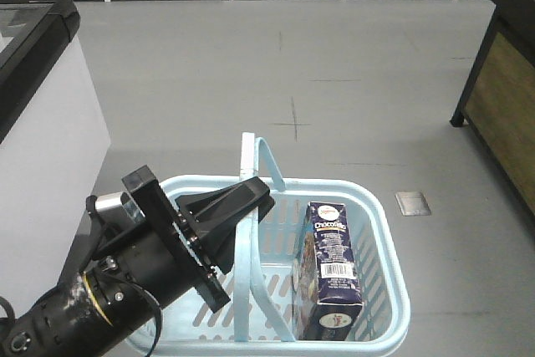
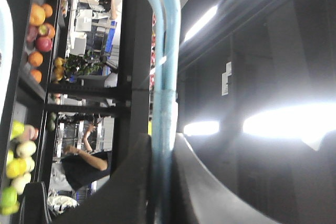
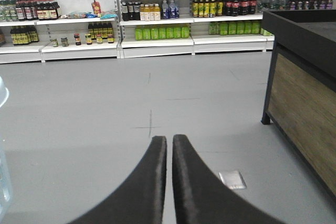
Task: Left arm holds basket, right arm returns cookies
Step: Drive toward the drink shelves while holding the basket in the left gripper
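Left pincer [image 1: 251, 200] clamps the raised handles [image 1: 269, 160] of the basket [image 1: 393, 307]; hold it level and steady. The cookies [image 1: 330, 261] stand upright inside the basket, by its right wall. Right pincer [image 3: 169, 144], clear of the basket, is pressed closed and empty; spread it before descending onto the box top.
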Robot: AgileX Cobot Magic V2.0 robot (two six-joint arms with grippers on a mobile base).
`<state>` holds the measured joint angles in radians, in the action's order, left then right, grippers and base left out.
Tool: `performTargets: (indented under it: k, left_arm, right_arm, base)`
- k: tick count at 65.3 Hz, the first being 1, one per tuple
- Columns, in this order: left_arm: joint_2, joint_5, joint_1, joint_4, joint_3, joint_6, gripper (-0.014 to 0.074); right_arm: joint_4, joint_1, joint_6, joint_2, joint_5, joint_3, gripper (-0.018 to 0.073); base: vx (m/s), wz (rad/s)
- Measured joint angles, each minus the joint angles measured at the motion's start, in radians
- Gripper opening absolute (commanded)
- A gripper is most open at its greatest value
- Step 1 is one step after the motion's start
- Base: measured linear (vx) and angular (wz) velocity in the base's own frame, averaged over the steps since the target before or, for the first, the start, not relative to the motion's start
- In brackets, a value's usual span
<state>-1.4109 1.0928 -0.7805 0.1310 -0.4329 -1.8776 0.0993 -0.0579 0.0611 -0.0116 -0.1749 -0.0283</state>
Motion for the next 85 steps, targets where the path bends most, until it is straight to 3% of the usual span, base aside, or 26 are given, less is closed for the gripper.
performTargets:
  k: [85]
  left_arm:
    - [0.000,0.001,0.000,0.000,0.000,0.000,0.0000]
  right_arm:
    - [0.000,0.000,0.000,0.000,0.000,0.000,-0.0006]
  base:
    - [0.56,-0.01]
